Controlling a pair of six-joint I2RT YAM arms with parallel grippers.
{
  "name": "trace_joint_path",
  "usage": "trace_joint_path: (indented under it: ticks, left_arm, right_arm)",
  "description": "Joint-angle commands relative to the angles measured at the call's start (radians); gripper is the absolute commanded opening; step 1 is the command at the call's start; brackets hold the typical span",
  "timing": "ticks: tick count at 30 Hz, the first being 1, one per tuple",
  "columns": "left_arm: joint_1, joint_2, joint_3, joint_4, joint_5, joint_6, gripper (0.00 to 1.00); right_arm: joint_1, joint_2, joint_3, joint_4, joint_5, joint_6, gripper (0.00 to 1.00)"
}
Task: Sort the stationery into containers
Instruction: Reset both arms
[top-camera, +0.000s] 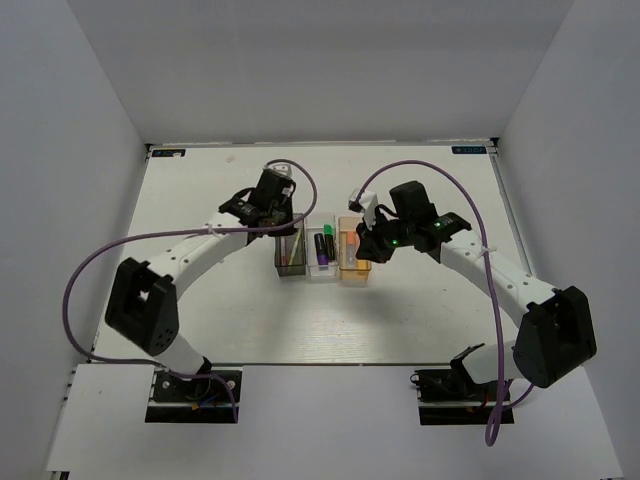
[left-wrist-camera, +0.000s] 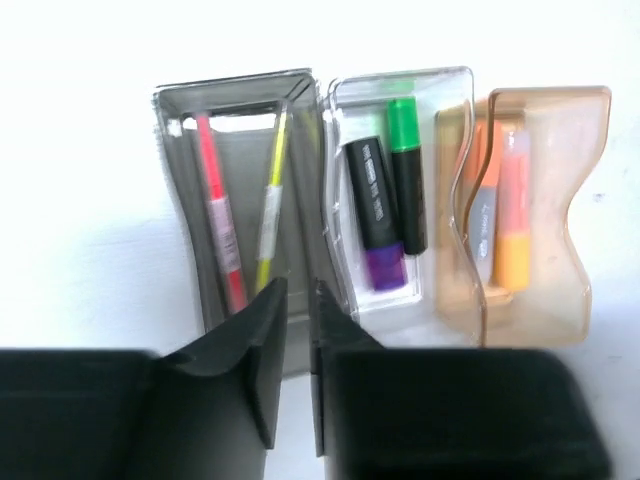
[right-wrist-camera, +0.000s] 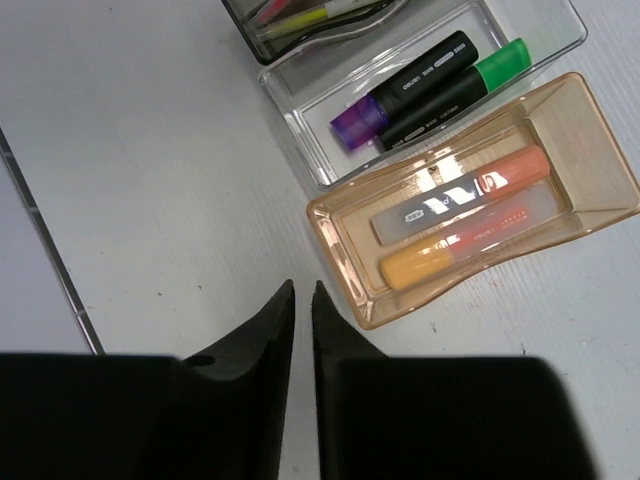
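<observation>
The grey bin (left-wrist-camera: 176, 190), clear bin (right-wrist-camera: 310, 112) and orange bin (right-wrist-camera: 592, 132) are smooth, glossy see-through plastic, the highlighters (right-wrist-camera: 430, 68) have shiny plastic barrels, the white counter (right-wrist-camera: 150, 150) looks matt, and the black fingers (right-wrist-camera: 262, 336) are dull plastic.

The whole white table (top-camera: 250, 320) is taken in from high above its near edge, looking down and forward. The row of three joined plastic bins (top-camera: 322, 255), smoky grey, clear and orange-tan, is shared by all views: caught close and end-on from the left wrist, close and obliquely from the right.
</observation>
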Motion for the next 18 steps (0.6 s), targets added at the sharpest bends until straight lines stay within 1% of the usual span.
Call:
trace_joint_path:
  ticks: [1,2,3,4,5,6,7,8,9,10,11,13,14,17,18]
  left_arm:
    - [0.010,-0.154,-0.057,-0.014,-0.057,0.010,0.23]
    - [0.021,-0.174,-0.086,-0.021,-0.057,0.001,0.06]
    - [0.029,-0.233,-0.109,-0.038,-0.060,0.004,0.06]
    - [0.032,-0.257,-0.132,-0.076,-0.060,0.013,0.09]
    - [0.033,-0.277,-0.141,-0.101,-0.062,0.045,0.32]
    - [0.039,-0.310,-0.166,-0.150,-0.060,0.050,0.53]
    - [0.041,-0.350,-0.180,-0.207,-0.062,0.057,0.74]
    - [0.044,-0.398,-0.194,-0.248,-0.053,0.062,0.90]
    - [0.049,-0.424,-0.210,-0.258,-0.048,0.067,1.00]
    - [0.049,-0.527,-0.294,-0.255,-0.022,0.095,1.00]
    - [0.050,-0.563,-0.325,-0.235,-0.007,0.096,1.00]
    - [0.049,-0.631,-0.446,-0.219,0.022,0.134,1.00]
    - [0.050,-0.735,-0.498,-0.189,0.030,0.143,1.00]
    - [0.052,-0.859,-0.588,-0.178,0.029,0.175,1.00]
    - [0.052,-0.893,-0.600,-0.181,0.030,0.186,1.00]
  right_arm:
    - [-0.007,-0.007,0.008,0.004,0.024,0.009,0.18]
    - [-0.004,-0.008,0.007,0.011,0.036,0.018,0.38]
    - [-0.007,-0.008,0.008,0.013,0.092,0.021,0.49]
    - [-0.011,-0.008,0.008,0.013,0.108,0.035,0.61]
    - [-0.010,-0.010,-0.001,0.028,0.123,0.054,0.82]
    - [-0.016,-0.011,-0.004,0.037,0.164,0.067,0.85]
    - [-0.019,-0.022,-0.004,0.046,0.213,0.095,0.91]
    - [-0.022,-0.030,-0.012,0.068,0.231,0.121,0.91]
    - [-0.028,-0.031,-0.021,0.073,0.284,0.133,0.91]
    - [-0.028,-0.045,-0.029,0.100,0.339,0.170,0.91]
    - [-0.033,-0.048,-0.029,0.100,0.401,0.201,0.91]
    - [-0.031,-0.059,-0.033,0.122,0.468,0.260,0.91]
    - [-0.030,-0.070,-0.029,0.119,0.581,0.281,0.91]
    - [-0.028,-0.103,-0.055,0.112,0.637,0.290,0.91]
    - [-0.028,-0.149,-0.070,0.144,0.650,0.285,0.91]
